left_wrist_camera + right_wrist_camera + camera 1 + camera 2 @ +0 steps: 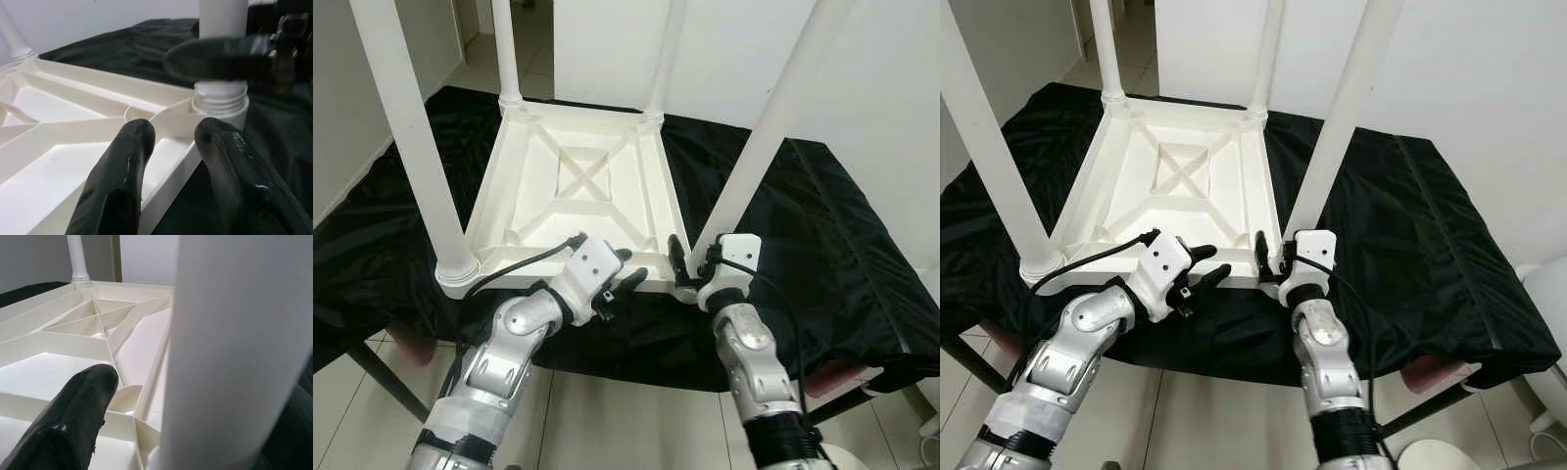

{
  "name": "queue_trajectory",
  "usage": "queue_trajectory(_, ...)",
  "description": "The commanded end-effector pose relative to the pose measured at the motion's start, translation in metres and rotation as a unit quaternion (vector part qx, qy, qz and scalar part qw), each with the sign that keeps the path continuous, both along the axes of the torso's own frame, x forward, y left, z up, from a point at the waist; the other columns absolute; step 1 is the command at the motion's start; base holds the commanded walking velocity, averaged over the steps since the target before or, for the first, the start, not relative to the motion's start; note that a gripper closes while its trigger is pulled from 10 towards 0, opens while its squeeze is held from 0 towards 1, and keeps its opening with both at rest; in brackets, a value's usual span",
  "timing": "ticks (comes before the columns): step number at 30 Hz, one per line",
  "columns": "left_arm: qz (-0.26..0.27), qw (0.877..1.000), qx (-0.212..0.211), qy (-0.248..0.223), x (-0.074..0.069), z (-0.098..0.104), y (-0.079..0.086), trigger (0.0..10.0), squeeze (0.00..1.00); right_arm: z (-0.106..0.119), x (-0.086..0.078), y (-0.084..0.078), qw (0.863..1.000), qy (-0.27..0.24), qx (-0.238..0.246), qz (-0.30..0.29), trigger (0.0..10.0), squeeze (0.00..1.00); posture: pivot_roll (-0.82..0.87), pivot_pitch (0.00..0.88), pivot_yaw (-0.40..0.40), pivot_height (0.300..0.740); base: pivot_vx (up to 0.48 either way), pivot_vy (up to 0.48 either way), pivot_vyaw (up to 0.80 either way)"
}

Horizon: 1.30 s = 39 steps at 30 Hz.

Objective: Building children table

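While the white plastic children's table (570, 186) lies upside down on a black cloth (822, 245) covering a work surface, all four white legs stand up from its corner sockets. No brand mark, label or writing can be read on the table, the cloth or the arms. Underside is a ribbed tray with an X-shaped brace at centre, its raised rim running around all four sides. Near right leg (759, 137) rises tilted from the corner nearest the robot's right arm; its threaded collar (218, 100) sits in the socket, threads showing above the rim. Right gripper (688, 262) is at the base of this leg, one black finger (73, 418) on the inner side over the tray; the fingers straddle the leg base, but whether they press on it cannot be told. Left gripper (625, 278) sits at the near rim just beside that same corner, its two fingers (117, 186) spread apart, astride the rim wall, not pinching anything. Near left leg (411, 137) stands at the opposite near corner, well apart from both grippers. Black cloth lies bare to the right of the table out to the cloth's edge. Table's near rim lies close to the near edge of the work surface, with tiled floor (626, 421) below.
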<state>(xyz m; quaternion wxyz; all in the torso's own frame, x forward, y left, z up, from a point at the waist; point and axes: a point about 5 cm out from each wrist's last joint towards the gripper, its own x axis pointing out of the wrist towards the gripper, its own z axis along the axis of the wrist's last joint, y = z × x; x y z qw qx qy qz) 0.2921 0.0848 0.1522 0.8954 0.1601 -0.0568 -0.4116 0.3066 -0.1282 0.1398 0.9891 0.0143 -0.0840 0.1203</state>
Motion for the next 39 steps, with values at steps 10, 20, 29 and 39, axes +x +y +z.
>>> queue_trajectory(10,-0.031,0.999,0.020,0.007,-0.014,-0.013,-0.016,10.0,0.00,-0.009,0.001,-0.027,0.986,0.020,-0.090,0.143,10.0,0.00,0.09,0.003,-0.083,0.740,0.000,0.000,0.00)
queue_trajectory(20,-0.061,0.997,0.035,0.014,-0.019,-0.015,-0.021,10.0,0.00,-0.008,0.023,-0.038,0.965,0.040,-0.139,0.219,10.0,0.00,0.09,0.002,-0.065,0.740,0.000,0.000,0.00)
queue_trajectory(29,-0.093,0.992,0.078,0.017,-0.028,-0.026,-0.021,10.0,0.00,-0.011,0.030,-0.040,0.963,0.053,-0.136,0.227,0.0,0.00,0.11,0.000,-0.070,0.740,0.000,0.000,0.00)
queue_trajectory(39,-0.133,0.984,0.110,0.040,-0.039,-0.035,-0.017,10.0,0.00,-0.016,0.032,-0.039,0.962,0.056,-0.124,0.239,0.0,0.00,0.10,0.000,-0.066,0.740,0.000,0.000,0.00)
